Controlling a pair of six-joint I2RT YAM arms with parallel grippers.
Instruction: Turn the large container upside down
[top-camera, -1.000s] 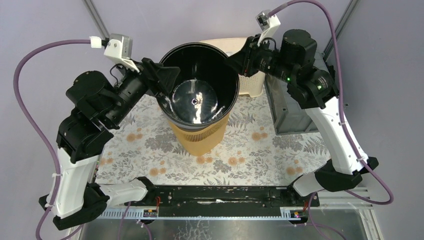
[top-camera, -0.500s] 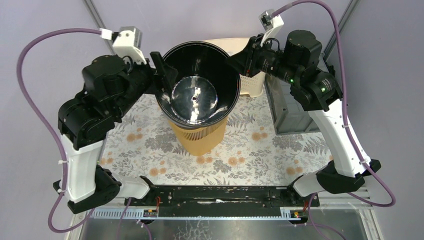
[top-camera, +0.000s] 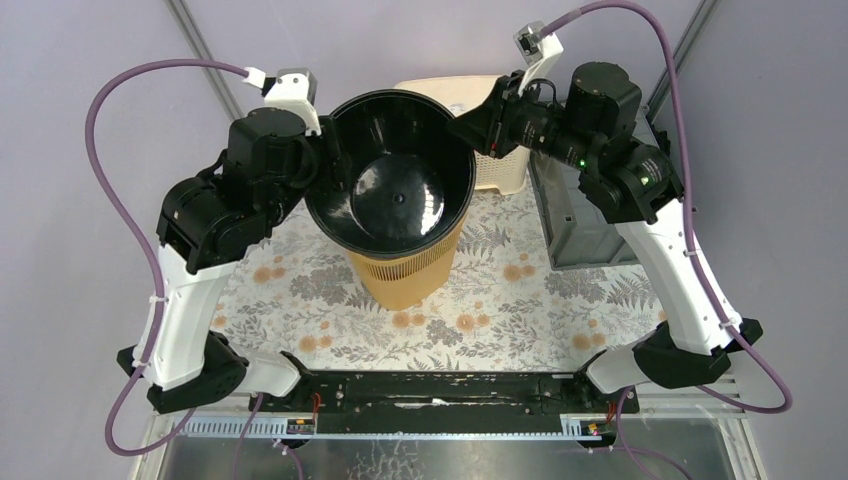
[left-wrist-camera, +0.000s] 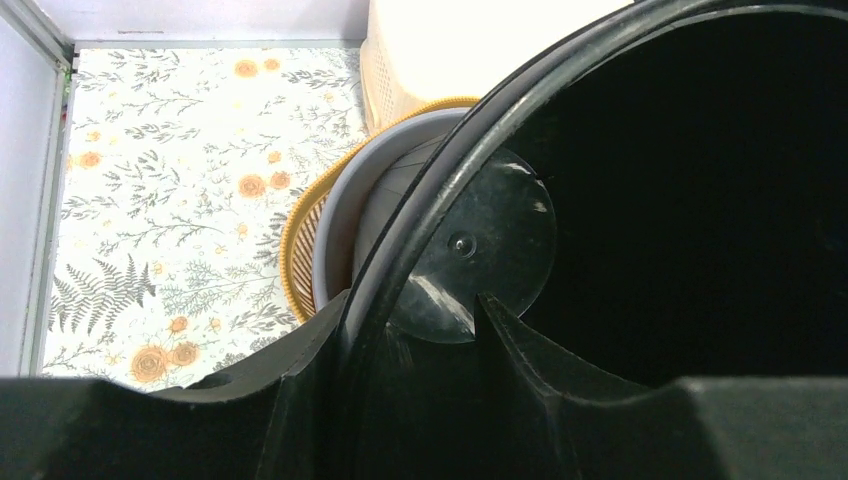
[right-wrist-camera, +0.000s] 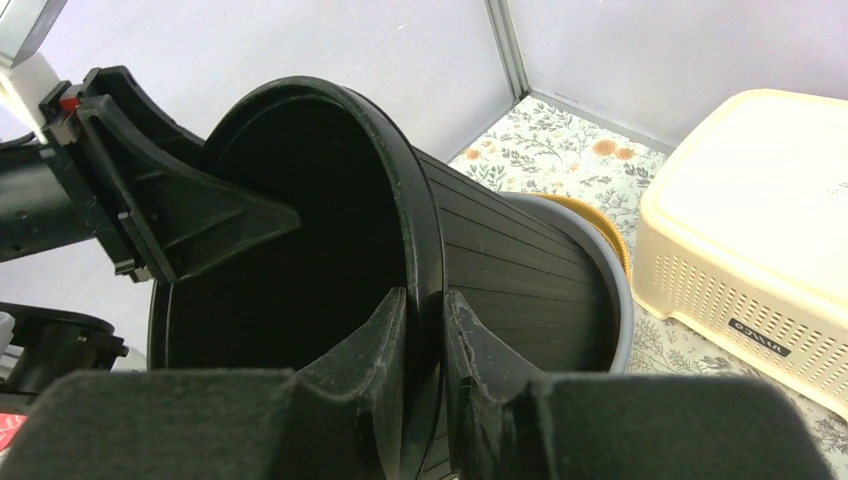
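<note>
The large container (top-camera: 395, 195) is a black ribbed bucket, mouth up and tilted, its base sunk in an orange basket (top-camera: 400, 280). My right gripper (top-camera: 465, 130) is shut on its right rim; the right wrist view shows one finger inside and one outside, both pressed on the rim (right-wrist-camera: 425, 295). My left gripper (top-camera: 335, 165) straddles the left rim. In the left wrist view, my left gripper (left-wrist-camera: 412, 300) has its outer finger against the rim (left-wrist-camera: 480, 130), with the inner finger inside, and it has just closed on the rim.
A grey liner (left-wrist-camera: 345, 220) sits inside the orange basket. A cream perforated box (right-wrist-camera: 760, 230) stands behind the container, and a grey crate (top-camera: 575, 230) is at the right. Everything stands on a floral mat (top-camera: 500, 300).
My left arm has swung down and back along the left rim and turned its wrist, and its jaws have narrowed. The container's mouth looks about the same size and slightly less tilted. The right gripper keeps its hold.
</note>
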